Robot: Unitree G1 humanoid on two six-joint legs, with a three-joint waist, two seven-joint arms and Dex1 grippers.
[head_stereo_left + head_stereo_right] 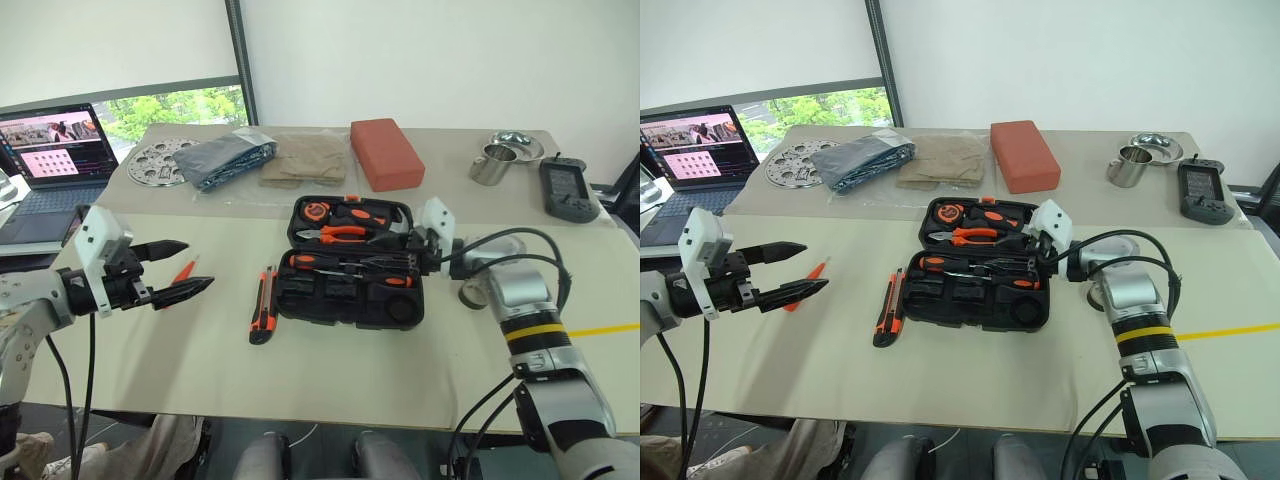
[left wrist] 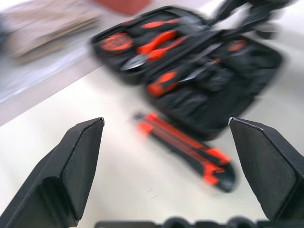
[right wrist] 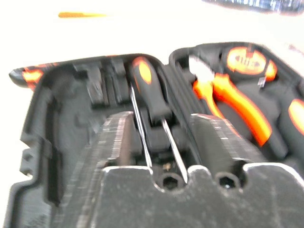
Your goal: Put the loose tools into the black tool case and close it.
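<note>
One utility knife (image 1: 263,306) lies lengthwise toward you, left of your open black tool case (image 1: 350,262); left gripper (image 1: 180,268) wide, empty; right gripper (image 3: 159,135) parted.

The black tool case (image 1: 350,262) holds orange-handled pliers (image 1: 345,233); beside the case lies an orange-black utility knife (image 1: 264,305).

Office-like lab room: paper-covered table (image 1: 300,370), open laptop (image 1: 55,150), white walls, window blind

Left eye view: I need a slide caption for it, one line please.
Open black tool case at table centre, utility knife beside it; open left gripper hovers near a small orange screwdriver.
</note>
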